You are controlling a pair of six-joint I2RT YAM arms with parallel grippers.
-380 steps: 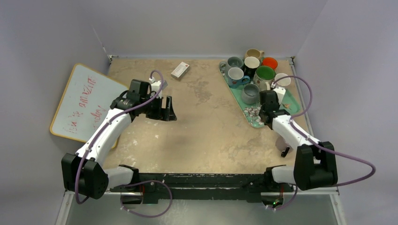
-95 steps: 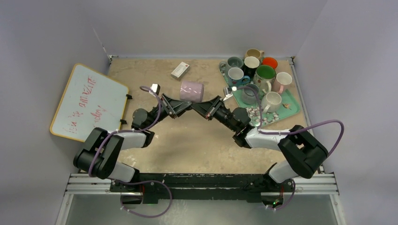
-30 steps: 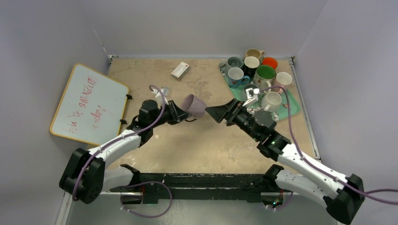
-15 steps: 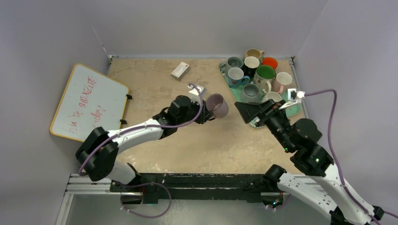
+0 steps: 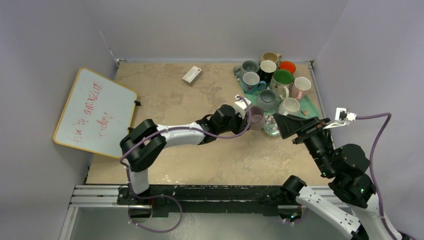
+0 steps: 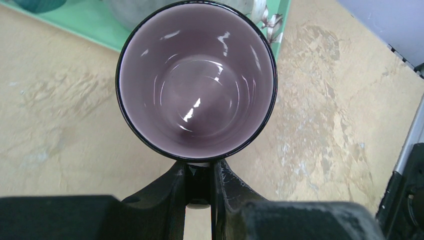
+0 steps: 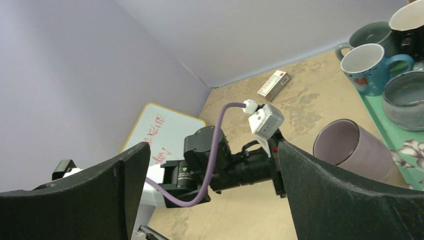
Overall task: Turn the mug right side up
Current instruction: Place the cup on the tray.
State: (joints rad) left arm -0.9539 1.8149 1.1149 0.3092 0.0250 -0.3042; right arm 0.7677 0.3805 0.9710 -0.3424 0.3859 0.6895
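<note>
The purple mug [image 5: 256,117] hangs by its handle in my left gripper [image 5: 245,120], just left of the green tray [image 5: 314,113]. In the left wrist view its open mouth [image 6: 196,85] faces the camera, and both fingers of the left gripper [image 6: 198,168] are shut on the handle below the rim. From the right wrist the mug [image 7: 353,148] looks tilted, mouth up and to the left. My right gripper [image 5: 295,128] is raised at the right, wide open with nothing in it [image 7: 214,150], and aimed at the left arm.
Several upright mugs [image 5: 270,75] fill the green tray at the back right. A small white box [image 5: 192,74] lies at the back of the table. A whiteboard [image 5: 95,110] leans at the left edge. The tray's corner [image 6: 90,25] is close behind the held mug.
My left arm has carried the mug to the right, up to the tray, and its mouth has turned upward. The right arm has pulled back to the right and risen, still open.
</note>
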